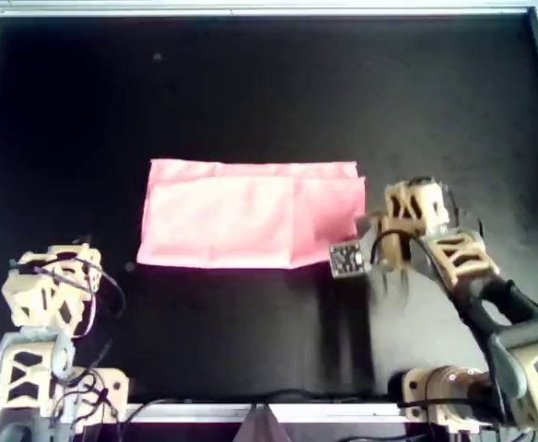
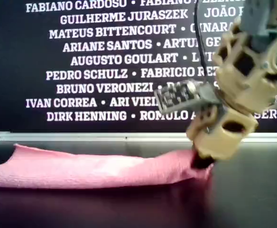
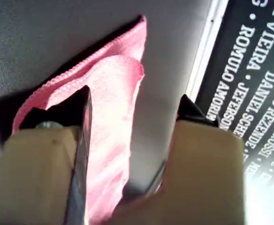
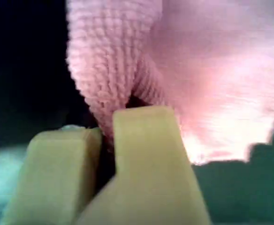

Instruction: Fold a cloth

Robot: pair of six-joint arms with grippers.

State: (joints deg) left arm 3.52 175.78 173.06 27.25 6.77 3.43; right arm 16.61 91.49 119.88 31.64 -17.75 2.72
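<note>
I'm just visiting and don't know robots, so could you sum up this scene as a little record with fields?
Cloth: thin light-pink fabric cloth, lying as a long rectangle with layered edges
Surface: black table
Right gripper: beige, shut on the cloth's edge at the overhead view's right
Left gripper: beige, open, apart from the cloth, holding nothing
Backdrop: dark banner with white names

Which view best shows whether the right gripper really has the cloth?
Right wrist view: the right gripper is shut on a bunched cloth edge. Overhead and exterior show it at the cloth's end; left wrist shows the cloth and its own open gripper.
</note>
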